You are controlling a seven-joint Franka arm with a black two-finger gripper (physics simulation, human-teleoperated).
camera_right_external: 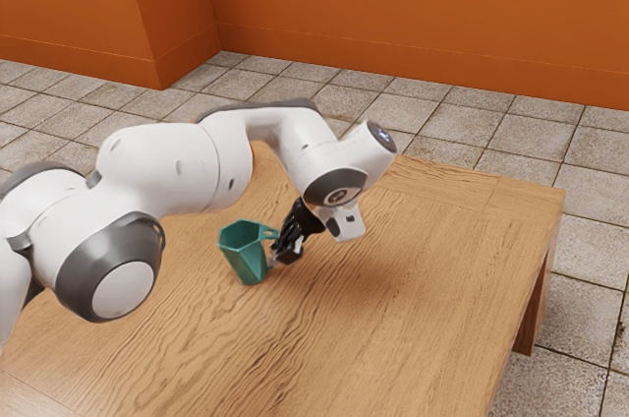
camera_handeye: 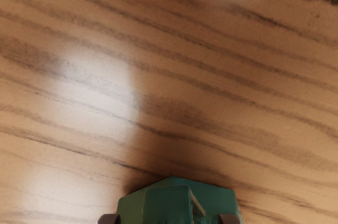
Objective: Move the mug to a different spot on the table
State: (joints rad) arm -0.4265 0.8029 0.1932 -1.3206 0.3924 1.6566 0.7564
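On the wood-grained table [camera_right_external: 423, 319], the black gripper [camera_right_external: 288, 252] is open around the handle of the faceted, glossy teal mug [camera_right_external: 244, 250].

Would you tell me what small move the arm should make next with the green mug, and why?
Probably closing the fingers on the handle. The end effector seems open around the handle of the green mug, at its side toward the exterior view's right, and the mug appears to rest on the wooden table. Gripping it first, then raising it, should let it travel to another spot without dragging.
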